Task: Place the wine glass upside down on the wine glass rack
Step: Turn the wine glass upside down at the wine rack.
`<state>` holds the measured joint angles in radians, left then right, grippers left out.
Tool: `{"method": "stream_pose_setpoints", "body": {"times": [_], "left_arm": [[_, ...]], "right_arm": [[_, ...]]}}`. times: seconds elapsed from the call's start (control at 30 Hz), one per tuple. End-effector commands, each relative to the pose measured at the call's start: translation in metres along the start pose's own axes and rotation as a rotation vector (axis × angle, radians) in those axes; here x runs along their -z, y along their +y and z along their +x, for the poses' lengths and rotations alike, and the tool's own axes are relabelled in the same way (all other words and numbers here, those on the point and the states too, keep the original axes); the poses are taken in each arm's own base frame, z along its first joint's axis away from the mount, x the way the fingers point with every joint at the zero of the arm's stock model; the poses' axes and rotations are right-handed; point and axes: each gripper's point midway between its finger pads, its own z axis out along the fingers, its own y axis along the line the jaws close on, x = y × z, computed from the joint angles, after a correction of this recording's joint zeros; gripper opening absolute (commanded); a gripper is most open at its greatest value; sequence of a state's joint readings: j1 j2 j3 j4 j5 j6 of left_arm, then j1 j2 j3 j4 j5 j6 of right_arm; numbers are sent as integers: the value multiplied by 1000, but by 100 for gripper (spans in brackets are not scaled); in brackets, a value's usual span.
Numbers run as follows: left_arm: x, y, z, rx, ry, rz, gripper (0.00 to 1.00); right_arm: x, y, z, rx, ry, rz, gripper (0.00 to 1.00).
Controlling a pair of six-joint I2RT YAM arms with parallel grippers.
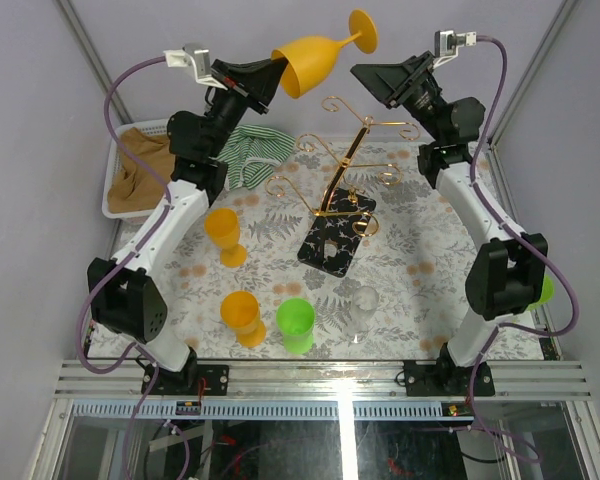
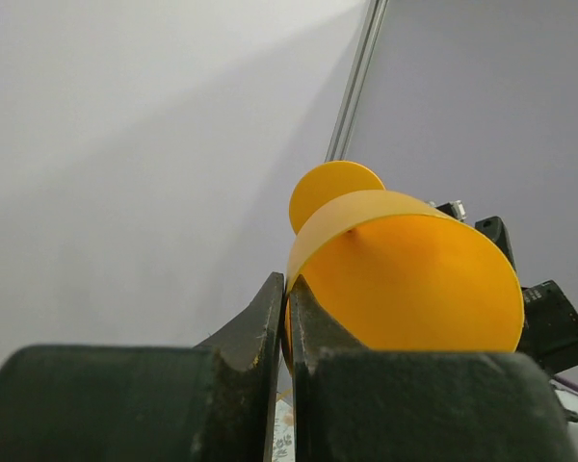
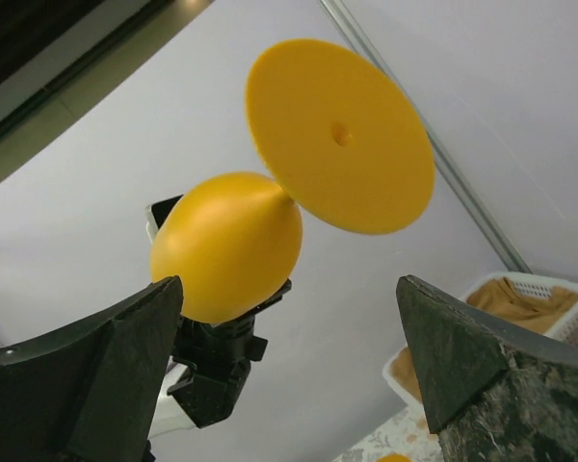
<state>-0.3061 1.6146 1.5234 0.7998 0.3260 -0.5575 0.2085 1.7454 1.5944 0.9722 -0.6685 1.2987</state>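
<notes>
wine glass (image 1: 315, 62) hangs high above the wine glass rack (image 1: 345, 185), rim pinched in the closed left claw (image 1: 273, 82), foot facing the empty, wide-spread right claw (image 1: 372, 85). right should close squarely on the stem before left releases.

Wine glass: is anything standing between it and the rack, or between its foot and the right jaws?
Nothing visible does. The wine glass, pinched by its rim in the left gripper, is held up in open air, clear of the wine glass rack. The right gripper, jaws open, faces the foot across an empty gap.
</notes>
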Motion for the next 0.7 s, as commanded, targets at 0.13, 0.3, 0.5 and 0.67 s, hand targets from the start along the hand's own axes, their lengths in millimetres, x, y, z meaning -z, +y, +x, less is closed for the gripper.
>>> {"method": "stream_pose_setpoints", "body": {"times": [0.13, 0.3, 0.5, 0.67], "left_arm": [[-5, -18, -10, -33, -69, 48, 0], [-4, -24, 2, 8, -61, 72, 0], [-6, -29, 14, 39, -46, 85, 0], [-7, -29, 19, 58, -48, 83, 0]], "right_arm": [[-14, 56, -21, -13, -131, -277, 99], [-21, 56, -24, 27, -173, -284, 99], [-31, 66, -29, 59, -224, -328, 92], [-38, 70, -25, 59, -220, -349, 61]]}}
